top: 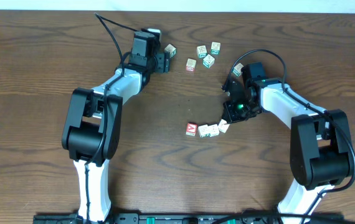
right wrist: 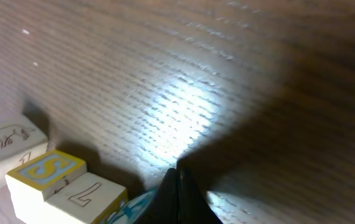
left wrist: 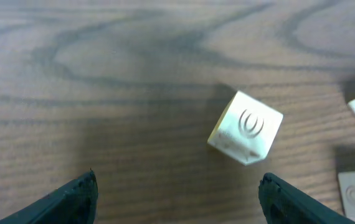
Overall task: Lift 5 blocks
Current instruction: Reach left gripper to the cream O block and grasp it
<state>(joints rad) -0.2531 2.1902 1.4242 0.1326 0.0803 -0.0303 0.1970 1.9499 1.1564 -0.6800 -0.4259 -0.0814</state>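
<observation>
The tilted block (left wrist: pixel 246 127), lying off-centre ahead of the widely spread left fingers (left wrist: pixel 78 196), could be knocked aside on closing, while the right fingers (right wrist: pixel 179 199) are seen pressed together.

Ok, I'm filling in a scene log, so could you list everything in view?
small wooden alphabet cubes: four, cream with green and red prints, clustered at far middle
lone cube: one, cream, just ahead of the left jaws
row of cubes: four, cream, red-faced cube at one end, table centre
stray cube: one, cream, against the right arm
wooden table: one, dark brown
left arm: one, white and black, jaws open
right arm: one, white and black, jaws shut beside the row
</observation>
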